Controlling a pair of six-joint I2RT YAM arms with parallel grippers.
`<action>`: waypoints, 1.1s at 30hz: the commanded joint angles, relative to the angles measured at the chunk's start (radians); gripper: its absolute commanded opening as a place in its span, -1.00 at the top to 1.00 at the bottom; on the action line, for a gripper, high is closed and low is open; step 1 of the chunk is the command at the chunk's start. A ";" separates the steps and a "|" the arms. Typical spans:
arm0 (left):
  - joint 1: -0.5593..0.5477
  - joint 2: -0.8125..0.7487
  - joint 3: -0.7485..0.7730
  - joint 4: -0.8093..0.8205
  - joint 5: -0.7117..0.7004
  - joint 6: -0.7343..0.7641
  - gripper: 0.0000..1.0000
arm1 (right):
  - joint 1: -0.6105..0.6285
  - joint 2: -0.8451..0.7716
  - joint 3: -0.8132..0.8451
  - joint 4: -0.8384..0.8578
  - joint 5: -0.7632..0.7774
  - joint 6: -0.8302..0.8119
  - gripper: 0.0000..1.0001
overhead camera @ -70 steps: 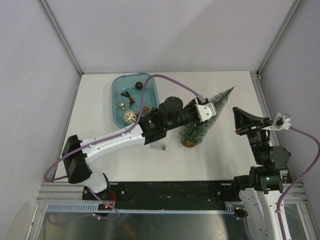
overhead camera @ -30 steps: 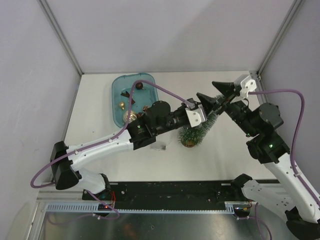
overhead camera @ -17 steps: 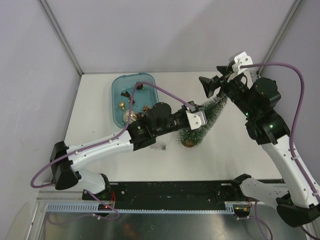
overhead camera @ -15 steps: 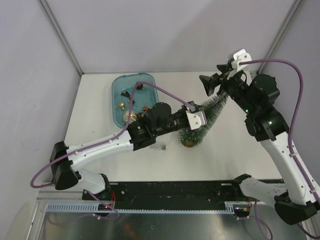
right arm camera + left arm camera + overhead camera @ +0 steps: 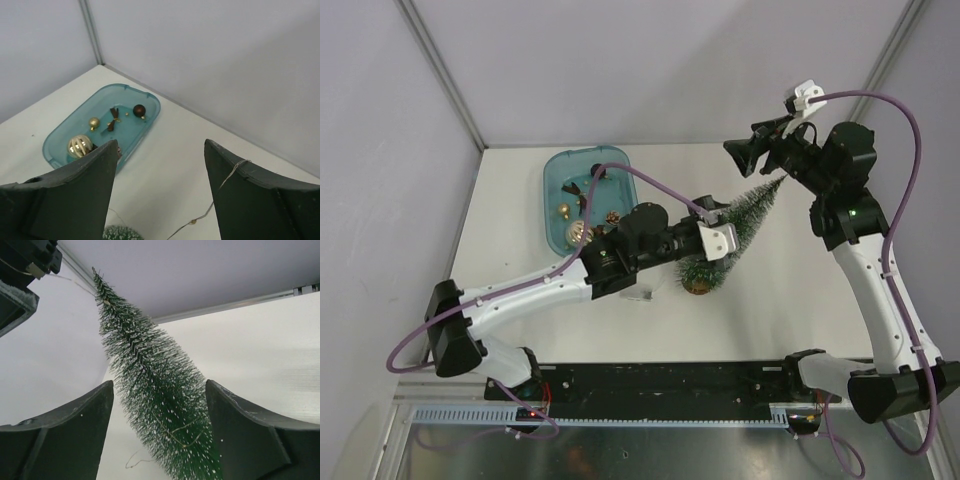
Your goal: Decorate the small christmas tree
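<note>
Much of the small christmas tree [image 5: 748,213] was hidden from above: the left gripper [image 5: 722,240] and its white camera housing covered part of the middle bristles, leaving the round brown base [image 5: 697,287], the bristles around it and the tapering upper part. It stood on the white table [image 5: 770,300], just right of the tray [image 5: 560,175], its tip close under the right gripper [image 5: 745,160]. In the right wrist view only a frosted tuft [image 5: 122,232] showed, cut off by the frame's lower edge.

The bristles were dark green with whitish tips, forming a slim cone. The tray was translucent blue-green plastic with rounded corners, holding a striped gold ball [image 5: 80,146] and a dark brown ball [image 5: 139,110]; one finger hid its near end.

The left gripper [image 5: 159,390] stood wide apart, the tree in the gap, gripped by neither finger. The right gripper [image 5: 160,150] was equally wide and held nothing. A thin wire [image 5: 220,195] crossed one finger's edge; we could not tell whether it hung there.
</note>
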 commanded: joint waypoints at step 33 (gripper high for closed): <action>0.018 -0.005 -0.032 0.084 0.050 0.072 0.99 | -0.242 0.113 -0.160 0.576 -0.443 0.559 -0.41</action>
